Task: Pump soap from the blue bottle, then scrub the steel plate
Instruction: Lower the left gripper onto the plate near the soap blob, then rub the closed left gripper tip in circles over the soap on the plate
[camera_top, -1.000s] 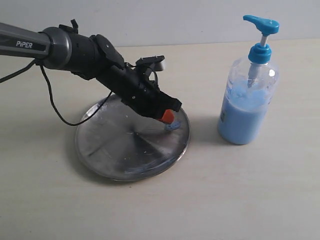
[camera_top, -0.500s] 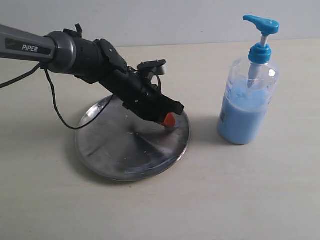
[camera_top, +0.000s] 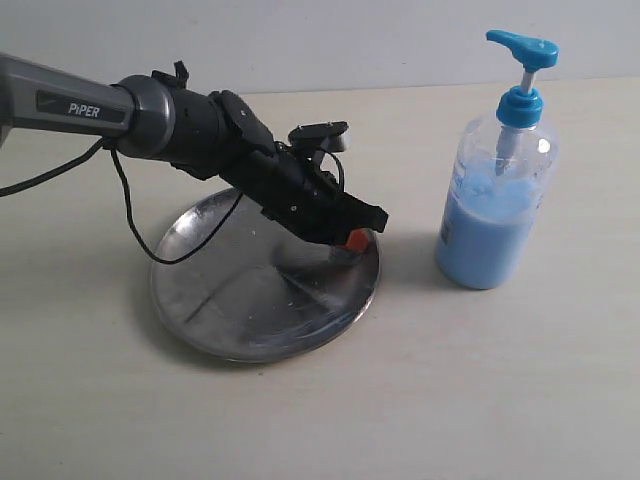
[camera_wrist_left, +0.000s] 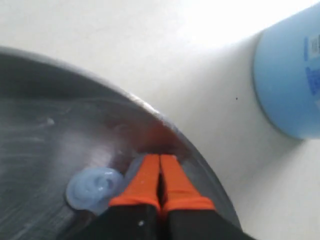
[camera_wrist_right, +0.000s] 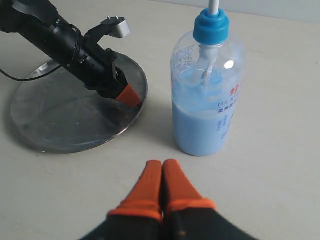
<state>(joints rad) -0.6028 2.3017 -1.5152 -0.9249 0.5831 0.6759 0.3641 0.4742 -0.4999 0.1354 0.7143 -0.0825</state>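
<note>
The steel plate lies left of centre on the table. My left gripper is shut, its orange tips pressed down on the plate close to the right rim. A pale blue blob of soap sits on the steel plate right beside the left gripper. The blue bottle stands upright to the right of the plate, pump head up. In the right wrist view my right gripper is shut on nothing, hovering over bare table short of the blue bottle and the steel plate.
A black cable loops from the left arm over the plate's left side. The pale table runs out in front of the plate and the bottle. A light wall backs the table.
The left gripper has slid to the right across the plate, from beside the soap blob toward the right rim. The bottle has not moved.
</note>
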